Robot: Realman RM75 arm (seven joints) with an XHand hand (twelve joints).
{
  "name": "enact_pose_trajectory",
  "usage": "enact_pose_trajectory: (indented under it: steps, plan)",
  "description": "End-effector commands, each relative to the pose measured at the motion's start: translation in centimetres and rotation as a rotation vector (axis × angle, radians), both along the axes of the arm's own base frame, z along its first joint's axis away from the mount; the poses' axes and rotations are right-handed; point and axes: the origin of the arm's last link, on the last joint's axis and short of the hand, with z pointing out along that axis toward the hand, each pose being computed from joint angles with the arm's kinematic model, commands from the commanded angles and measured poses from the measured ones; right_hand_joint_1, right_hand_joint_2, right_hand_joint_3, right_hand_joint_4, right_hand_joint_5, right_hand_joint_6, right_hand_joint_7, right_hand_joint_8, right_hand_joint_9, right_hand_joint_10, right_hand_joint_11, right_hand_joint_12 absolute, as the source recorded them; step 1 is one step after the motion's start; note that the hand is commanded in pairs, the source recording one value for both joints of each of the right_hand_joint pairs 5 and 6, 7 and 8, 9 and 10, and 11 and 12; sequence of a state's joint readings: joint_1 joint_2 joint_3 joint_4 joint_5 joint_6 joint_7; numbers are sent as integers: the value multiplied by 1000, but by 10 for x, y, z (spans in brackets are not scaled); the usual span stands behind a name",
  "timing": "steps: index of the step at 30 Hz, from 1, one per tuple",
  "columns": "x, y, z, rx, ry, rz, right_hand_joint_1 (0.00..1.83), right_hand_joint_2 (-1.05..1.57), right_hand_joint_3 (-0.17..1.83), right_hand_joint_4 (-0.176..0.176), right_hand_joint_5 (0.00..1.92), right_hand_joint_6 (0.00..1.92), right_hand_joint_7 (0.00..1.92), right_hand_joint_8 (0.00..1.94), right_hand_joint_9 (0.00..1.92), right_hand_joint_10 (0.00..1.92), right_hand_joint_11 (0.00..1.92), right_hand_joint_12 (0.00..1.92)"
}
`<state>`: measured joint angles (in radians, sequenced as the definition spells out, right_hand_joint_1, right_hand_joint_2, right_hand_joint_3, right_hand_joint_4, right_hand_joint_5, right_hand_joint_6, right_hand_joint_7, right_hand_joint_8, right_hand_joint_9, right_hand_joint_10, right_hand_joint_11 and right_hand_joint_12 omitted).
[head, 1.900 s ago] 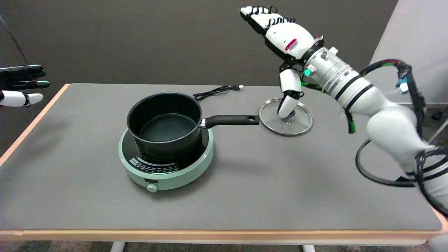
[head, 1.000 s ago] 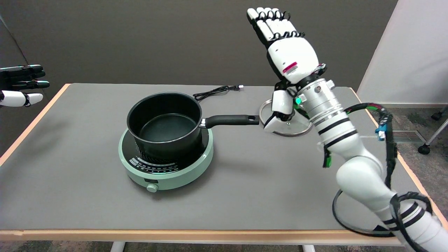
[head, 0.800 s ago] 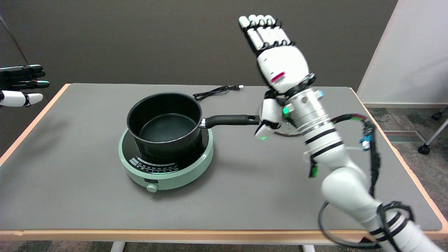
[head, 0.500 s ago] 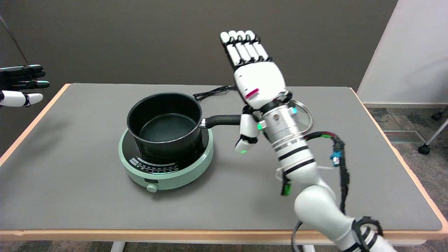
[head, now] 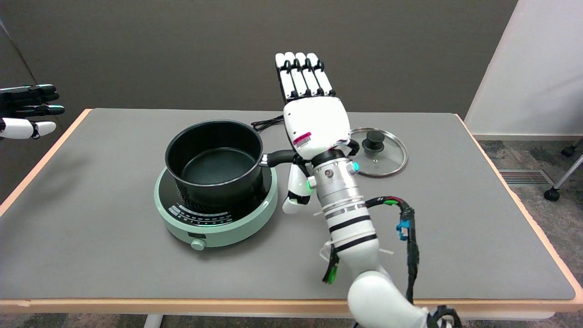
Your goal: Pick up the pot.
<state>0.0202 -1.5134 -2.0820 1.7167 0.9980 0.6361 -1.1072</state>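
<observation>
Head view: black pot (head: 214,161) sits upright on the green induction hob (head: 216,207), left of centre on the grey counter (head: 114,255). Pot's empty, lid off. Its black handle (head: 278,158) sticks out to the right, level w/ the counter.

Right hand (head: 314,125) is over that handle, back of the hand facing the camera, covering the handle's far end. Fingers (head: 300,77) are straight, side by side, pointing up and away; spread flat, nothing gripped. Thumb (head: 296,189) hangs down below the handle on the near side, tip just beside the hob's right edge. Can't tell if palm touches the handle, it's hidden behind the hand.

Glass lid (head: 380,157) w/ black knob lies flat on the counter, right of the hand, just past the wrist. Black power cord (head: 266,122) trails behind the pot near the counter's back edge, partly hidden by the hand.

Left hand (head: 27,111) hangs in the air at upper left, off the counter's corner.
</observation>
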Motion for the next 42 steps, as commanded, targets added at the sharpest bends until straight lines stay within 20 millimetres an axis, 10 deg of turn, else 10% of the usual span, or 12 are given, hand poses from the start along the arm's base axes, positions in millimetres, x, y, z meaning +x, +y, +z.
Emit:
enact_pose_trajectory:
  steps: [1,15,21,42]
  plan:
    - [-17,7,-26,-202,-45,-72,1341,-1047,893,-103,33,33,33,33,33,33,33,33]
    - [-28,-30,-37,-303,-46,-163,1328,-1047,962,-98,31,31,31,31,31,31,31,31]
    - [-29,-43,-42,-314,-7,-188,1276,-1047,1185,-31,15,15,15,15,15,15,15,15]
    - [-50,-49,-29,-369,-105,-342,1256,-1047,1296,6,10,10,10,10,10,10,10,10]
